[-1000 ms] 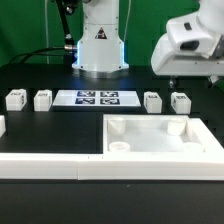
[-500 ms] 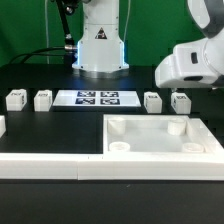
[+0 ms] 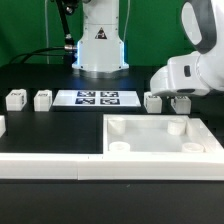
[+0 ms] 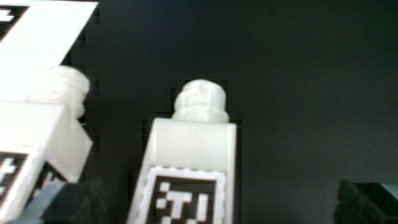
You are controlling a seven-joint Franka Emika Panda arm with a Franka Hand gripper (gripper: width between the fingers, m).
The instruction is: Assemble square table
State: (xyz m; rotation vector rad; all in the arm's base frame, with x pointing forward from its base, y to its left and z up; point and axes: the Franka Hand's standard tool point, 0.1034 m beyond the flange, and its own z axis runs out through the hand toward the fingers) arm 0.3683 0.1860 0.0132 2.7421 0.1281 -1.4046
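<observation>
The square tabletop point(image 3: 150, 141), a white slab with a raised rim and corner holes, lies at the front right. Two leg posts point(image 3: 15, 98) point(image 3: 42, 98) stand at the exterior view's left of the marker board. Two more legs stand at its right. My gripper point(image 3: 181, 103) hangs low over the rightmost leg, which the hand partly hides. In the wrist view this tagged leg point(image 4: 192, 140) lies between my spread fingertips point(image 4: 61, 204), with the neighbouring leg point(image 4: 43, 125) beside it. The gripper point(image 4: 217, 205) is open and touches nothing.
The marker board point(image 3: 97, 98) lies flat in the middle at the back. The robot base point(image 3: 100, 45) stands behind it. A long white rail point(image 3: 50, 166) runs along the front left, next to the tabletop.
The gripper has come down and moved toward the exterior view's left, from above the right edge to just over the rightmost leg. The parts have not moved.
</observation>
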